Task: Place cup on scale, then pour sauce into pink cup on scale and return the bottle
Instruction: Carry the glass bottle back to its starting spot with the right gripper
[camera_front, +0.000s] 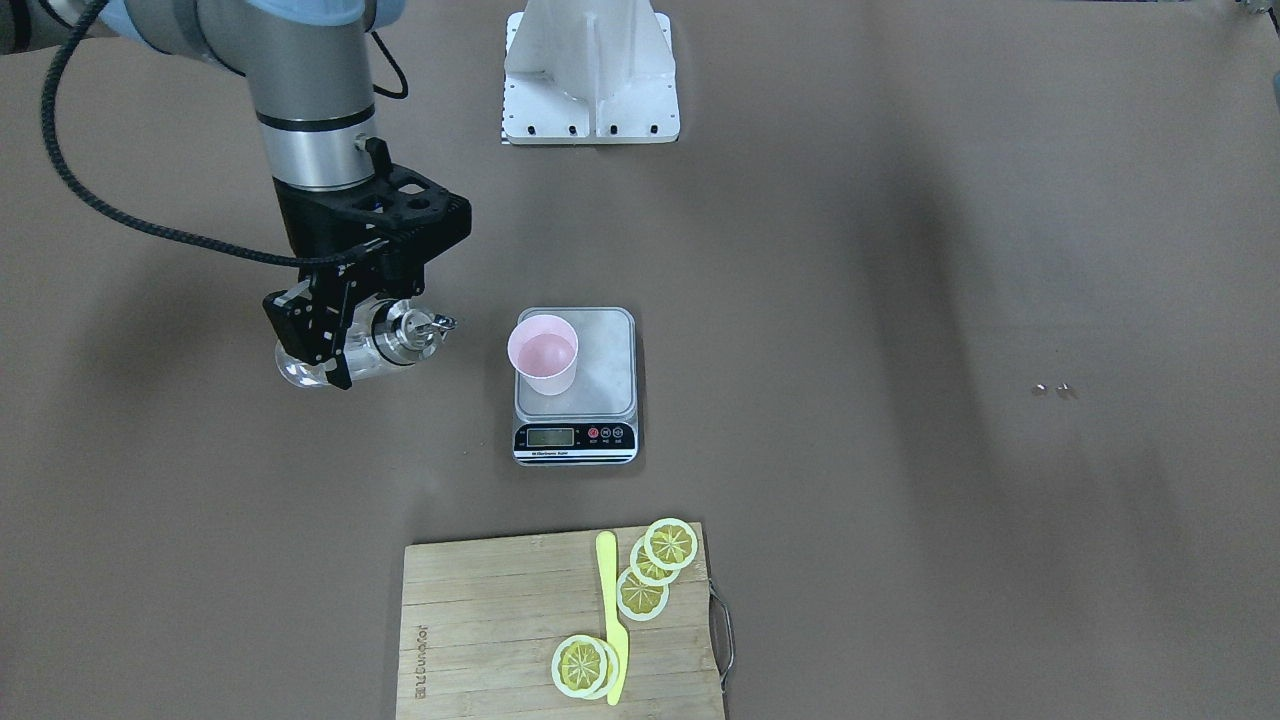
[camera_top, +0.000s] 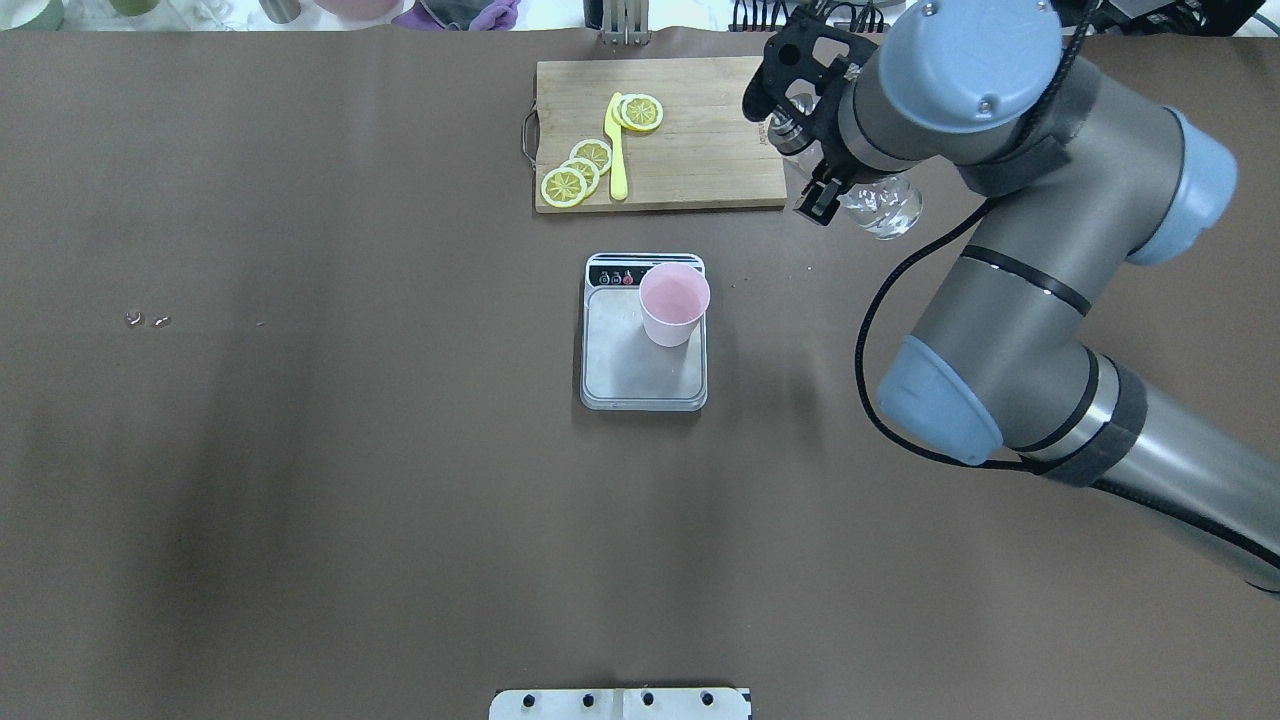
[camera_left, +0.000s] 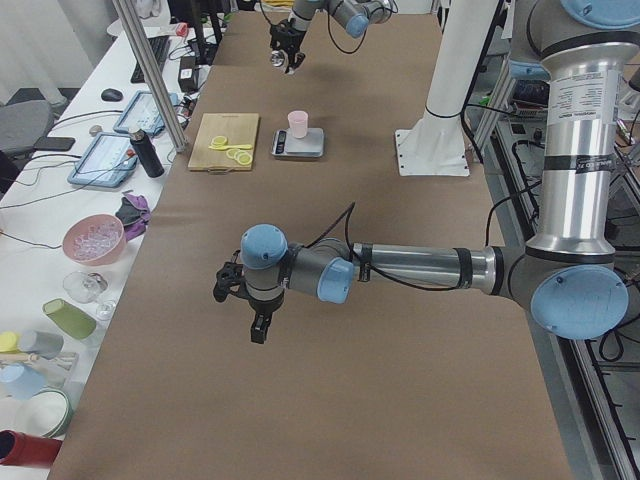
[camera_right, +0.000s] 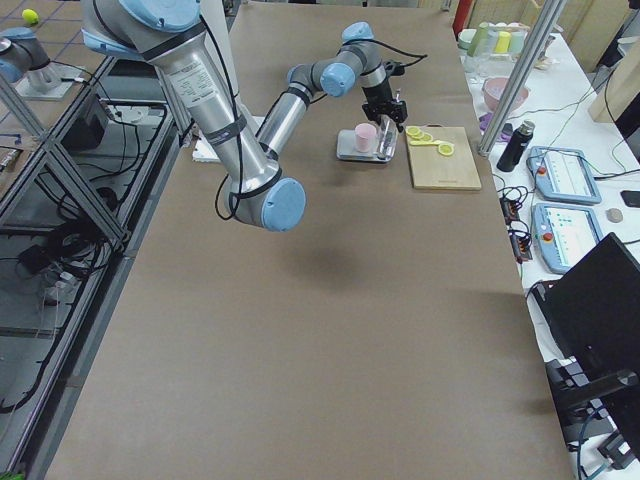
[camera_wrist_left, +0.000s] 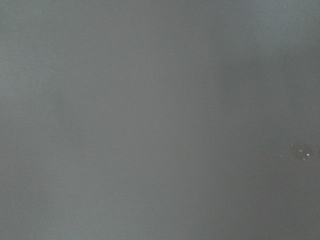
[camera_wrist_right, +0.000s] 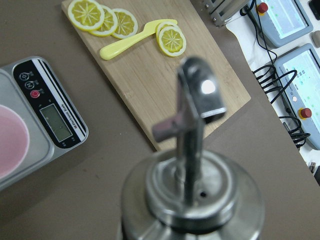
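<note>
Pouring: pour and return look pending, bottle (camera_front: 390, 335) tilted mid-left of frame
cup (camera_front: 545, 355): on scale (camera_front: 605, 360), done
right end effector (camera_front: 325, 345): gripping bottle
left end effector (camera_left: 240, 310): open, empty

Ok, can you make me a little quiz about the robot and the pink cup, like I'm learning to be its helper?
1. True or false: the pink cup stands on the scale.
2. Fill the gap: the lemon slices lie on the wooden ____.
3. Pick one: what does the right gripper hold?
A. the pink cup
B. a glass bottle
C. a lemon slice

Key:
1. True.
2. cutting board.
3. B. The bottle is held tilted, with its metal spout toward the cup.
</note>
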